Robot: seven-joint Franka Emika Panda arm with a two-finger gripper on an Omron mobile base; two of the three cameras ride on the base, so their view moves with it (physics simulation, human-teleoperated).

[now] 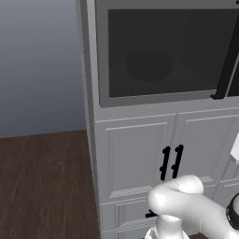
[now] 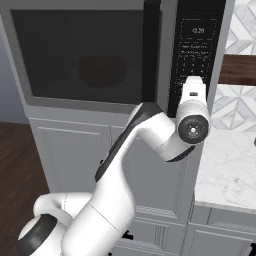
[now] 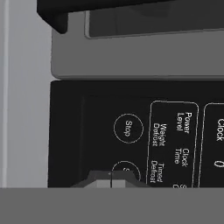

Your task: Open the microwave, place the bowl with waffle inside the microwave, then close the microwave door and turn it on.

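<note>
The microwave (image 2: 100, 107) sits built in above grey cabinets, and the microwave door (image 1: 140, 100) is shut flat against it. Its black bar handle (image 2: 151, 50) runs beside the black control panel (image 2: 197, 45). Through the dark glass the bowl (image 1: 148, 65) (image 2: 102, 70) is a dim round shape inside; the waffle cannot be made out. My gripper (image 2: 193, 85) points straight at the lower part of the panel. In the hand view its fingertips (image 3: 110, 181) are shut together with nothing held, right at a round button (image 3: 124, 168) below the Stop button (image 3: 128, 127).
Grey cabinet doors with short black handles (image 1: 170, 163) stand under the microwave. A marble counter (image 2: 227, 165) and tiled wall (image 2: 240, 107) lie to the right. Dark wooden floor (image 1: 42, 182) stretches out to the left.
</note>
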